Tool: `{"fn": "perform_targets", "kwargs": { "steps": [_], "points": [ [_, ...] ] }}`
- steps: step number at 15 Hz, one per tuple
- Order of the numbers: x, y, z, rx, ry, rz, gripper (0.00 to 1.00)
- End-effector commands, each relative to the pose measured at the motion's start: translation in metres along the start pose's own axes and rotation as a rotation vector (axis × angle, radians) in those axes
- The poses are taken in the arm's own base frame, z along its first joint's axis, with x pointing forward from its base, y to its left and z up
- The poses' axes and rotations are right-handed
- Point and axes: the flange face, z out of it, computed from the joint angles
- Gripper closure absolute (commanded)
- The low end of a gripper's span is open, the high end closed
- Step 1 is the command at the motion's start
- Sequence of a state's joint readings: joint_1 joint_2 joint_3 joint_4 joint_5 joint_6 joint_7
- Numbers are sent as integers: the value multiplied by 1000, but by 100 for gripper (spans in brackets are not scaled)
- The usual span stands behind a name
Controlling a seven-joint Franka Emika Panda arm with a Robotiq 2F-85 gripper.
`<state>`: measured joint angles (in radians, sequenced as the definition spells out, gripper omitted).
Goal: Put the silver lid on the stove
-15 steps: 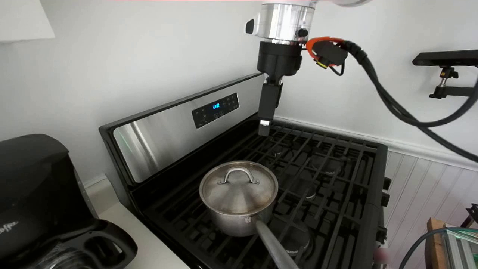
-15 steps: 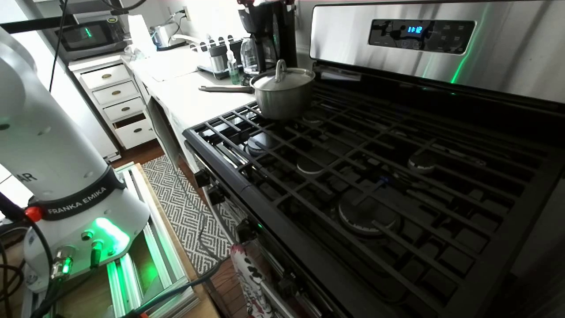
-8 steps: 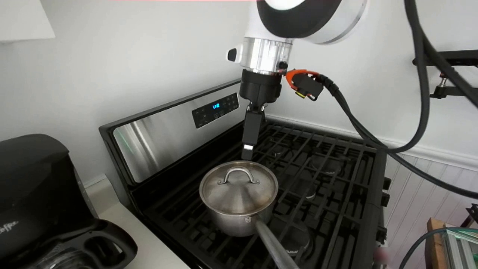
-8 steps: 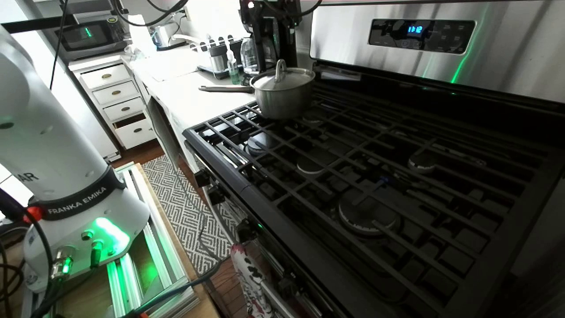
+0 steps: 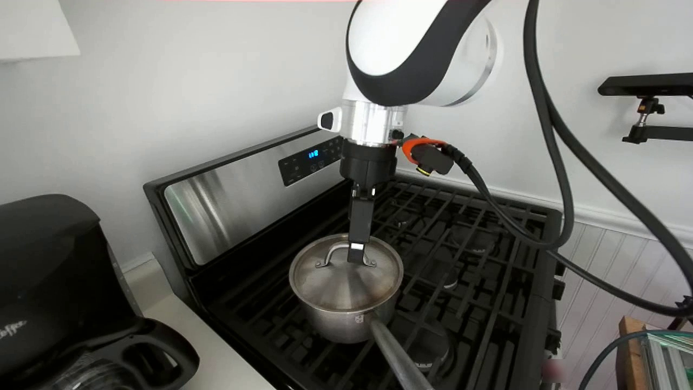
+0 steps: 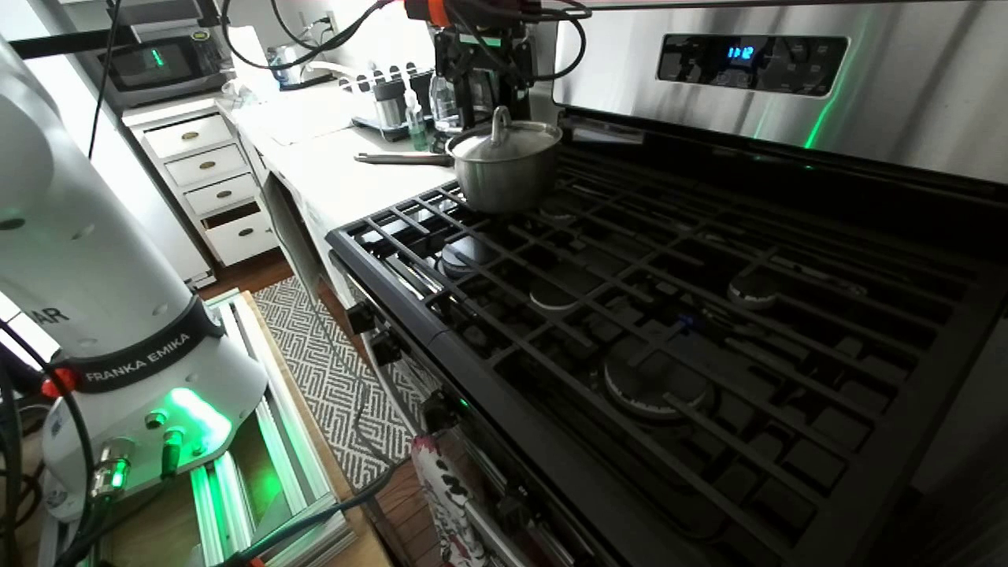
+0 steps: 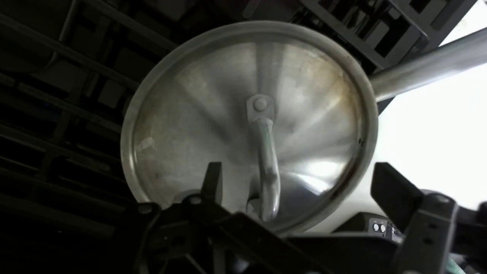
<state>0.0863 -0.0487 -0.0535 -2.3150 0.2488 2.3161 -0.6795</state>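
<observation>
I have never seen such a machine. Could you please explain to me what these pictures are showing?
The machine is a robot arm. Two views look at it from outside; the third, from its wrist, looks down on the silver lid. This lid sits on a steel saucepan, which stands on the stove. The gripper, a kind of hand, is open near the lid; the wrist view shows the lid's looped handle between its spread jaws. Nothing is held.

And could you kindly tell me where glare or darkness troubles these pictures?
Wrist view: white glare on the round, shiny steel lid, black cast-iron grates in deep shadow; in an exterior view: white countertop overexposed, a green streak across the stainless-steel back panel.
</observation>
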Motion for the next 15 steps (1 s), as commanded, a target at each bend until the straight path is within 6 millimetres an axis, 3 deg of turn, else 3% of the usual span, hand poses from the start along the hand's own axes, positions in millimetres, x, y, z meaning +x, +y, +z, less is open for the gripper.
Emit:
{"fn": "perform_targets", "kwargs": {
  "steps": [1,10,11,13,15],
  "points": [
    [13,3,7,34,23,-30,26],
    [15,11,7,29,18,-24,90],
    [14,13,6,26,18,-15,48],
    [13,15,8,26,13,-12,49],
    [14,15,10,31,9,-14,37]
  ]
}}
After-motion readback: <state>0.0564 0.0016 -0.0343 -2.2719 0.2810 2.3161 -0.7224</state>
